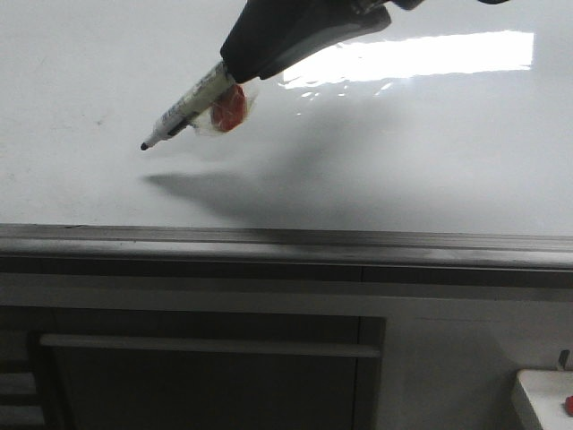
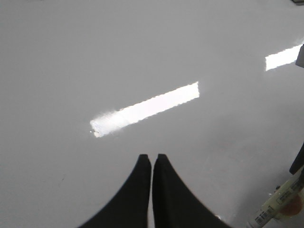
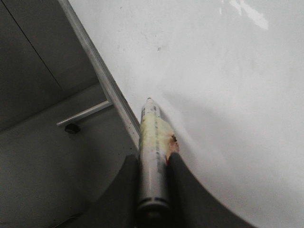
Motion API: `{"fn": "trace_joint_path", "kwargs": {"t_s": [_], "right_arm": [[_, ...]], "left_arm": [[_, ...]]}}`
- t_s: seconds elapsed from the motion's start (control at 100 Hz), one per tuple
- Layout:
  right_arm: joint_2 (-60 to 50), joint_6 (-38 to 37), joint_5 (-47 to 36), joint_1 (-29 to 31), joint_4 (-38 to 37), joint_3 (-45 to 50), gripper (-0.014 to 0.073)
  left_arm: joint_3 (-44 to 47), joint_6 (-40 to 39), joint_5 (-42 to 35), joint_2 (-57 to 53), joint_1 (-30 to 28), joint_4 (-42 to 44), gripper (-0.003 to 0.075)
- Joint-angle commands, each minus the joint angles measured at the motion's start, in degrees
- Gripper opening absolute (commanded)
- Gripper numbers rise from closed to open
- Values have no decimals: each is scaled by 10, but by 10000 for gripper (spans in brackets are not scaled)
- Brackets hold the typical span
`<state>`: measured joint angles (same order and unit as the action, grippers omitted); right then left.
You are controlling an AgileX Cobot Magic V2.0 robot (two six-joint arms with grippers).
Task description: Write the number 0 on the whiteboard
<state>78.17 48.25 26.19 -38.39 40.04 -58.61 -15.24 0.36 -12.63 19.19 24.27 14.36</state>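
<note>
The whiteboard point(image 1: 430, 161) fills the upper half of the front view, w/ a bright glare strip at upper right and a grey metal ledge point(image 1: 286, 240) along its lower edge. No drawn stroke is seen on the board, so the number 0 is not yet there.

The right gripper point(image 3: 153, 164) is clenched on a marker pen point(image 1: 183, 107); in the front view the pen is seen at upper left-centre, tilted, black tip pointing down-left, shadow cast on the board below it. Tip is just off the board, not touching it. A red patch point(image 1: 229, 109) under clear tape is seen on the pen barrel, just by the gripper.

In the right wrist view the barrel is pinched between both fingers point(image 3: 183, 190).

The left gripper point(image 2: 152, 161) is seen at bottom centre of the left wrist view, fingers pressed together, nothing between them, over bare board.

A dark cabinet front point(image 1: 206, 376) is seen below the ledge.
</note>
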Motion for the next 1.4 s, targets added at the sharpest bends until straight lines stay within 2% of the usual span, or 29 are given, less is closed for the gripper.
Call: {"fn": "trace_joint_path", "kwargs": {"t_s": [0.0, 0.38, 0.84, 1.13, 1.39], "right_arm": [[-5, -1, -14, 3, 2, -26, -69], [46, -1, -10, 3, -18, -73, -69], [82, -6, -22, 16, -60, -189, -69], [65, -40, 56, 75, -83, -204, -48], [60, -60, 108, 81, -96, -197, -48]], "left_arm": [[-19, -4, -37, 4, -2, -9, -20], [-19, -4, -37, 4, -2, -9, -20], [-19, -4, -43, 4, -2, -18, -20], [-19, -4, -43, 4, -2, -20, -20], [-19, -4, -43, 4, -2, -20, -20]]}}
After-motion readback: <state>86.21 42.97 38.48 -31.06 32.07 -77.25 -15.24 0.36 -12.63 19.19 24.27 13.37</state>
